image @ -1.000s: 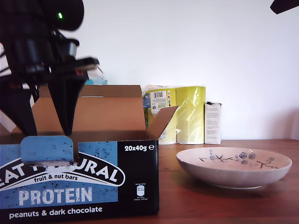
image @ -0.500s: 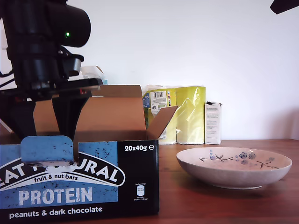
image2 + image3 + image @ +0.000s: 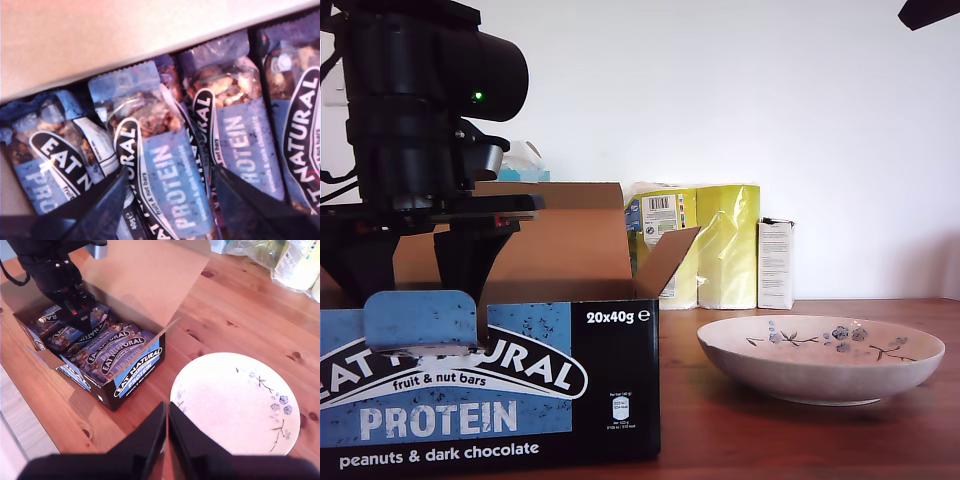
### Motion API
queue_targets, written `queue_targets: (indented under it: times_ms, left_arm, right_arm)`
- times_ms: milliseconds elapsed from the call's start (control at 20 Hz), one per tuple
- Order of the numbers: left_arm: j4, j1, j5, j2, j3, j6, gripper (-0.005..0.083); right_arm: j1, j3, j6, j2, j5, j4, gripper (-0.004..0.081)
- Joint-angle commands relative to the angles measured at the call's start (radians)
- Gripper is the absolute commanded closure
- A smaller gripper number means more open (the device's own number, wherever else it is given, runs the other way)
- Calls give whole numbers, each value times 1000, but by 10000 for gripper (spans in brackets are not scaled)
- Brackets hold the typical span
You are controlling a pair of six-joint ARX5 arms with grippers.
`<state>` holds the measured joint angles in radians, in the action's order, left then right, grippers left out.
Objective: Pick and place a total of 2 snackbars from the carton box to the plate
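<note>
**First gripper down in the bar box, plate bare**

Reaching into the large brown cardboard carton box with black-and-blue printed front: my first gripper, jaws parted either side of one shiny blue-and-black wrapped snackbar, apparently not yet pinching it. More bars packed alongside in the box. Hanging above the wooden table: my second gripper, jaws pressed together, empty. Wide cream ceramic plate with blue flowers beside the box, holding nothing.

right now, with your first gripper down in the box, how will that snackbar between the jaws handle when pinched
The snackbar is probably light yet firm: a nutty slab shows through its wrapper. The glossy film may slip or crinkle. My first gripper straddles it, jaws open; close-packed neighbours might drag along.
</note>
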<state>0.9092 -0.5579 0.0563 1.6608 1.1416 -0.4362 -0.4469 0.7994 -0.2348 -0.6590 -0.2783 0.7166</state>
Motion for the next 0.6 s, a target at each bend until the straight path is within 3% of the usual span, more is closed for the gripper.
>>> queue_targets:
  times_ms: [0,350,550]
  left_arm:
    - [27,4,16,43,-14,-2,274]
    - [95,7,77,56,-14,-3,287]
    - [30,8,0,56,-14,-3,292]
  right_arm:
    - [-5,-5,-2,1,-1,-8,783]
    - [-5,-5,-2,1,-2,-9,783]
    - [-6,-5,-2,1,-2,-8,783]
